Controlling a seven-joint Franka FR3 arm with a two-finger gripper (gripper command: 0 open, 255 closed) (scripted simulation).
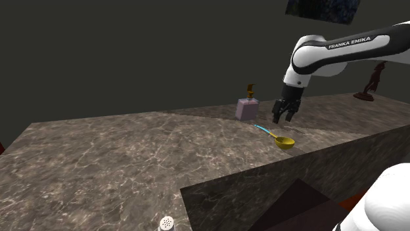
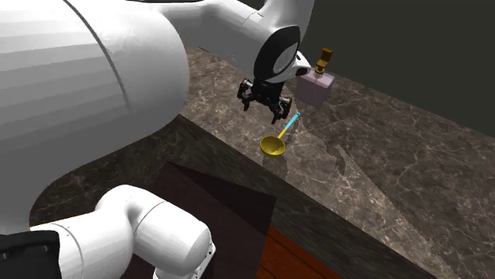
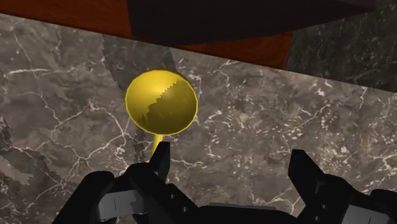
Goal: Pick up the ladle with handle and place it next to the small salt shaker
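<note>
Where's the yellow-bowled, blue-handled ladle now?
The ladle lies on the dark marble counter at the shoulder view's right, beneath the open black gripper, near the pink pump bottle.

On the table (image 1: 118, 151), the ladle (image 1: 283, 142) lies near the bottle (image 1: 248, 108), on its shoulder-view right; the salt shaker (image 1: 167, 224) stands well apart, nearer the camera.
</note>
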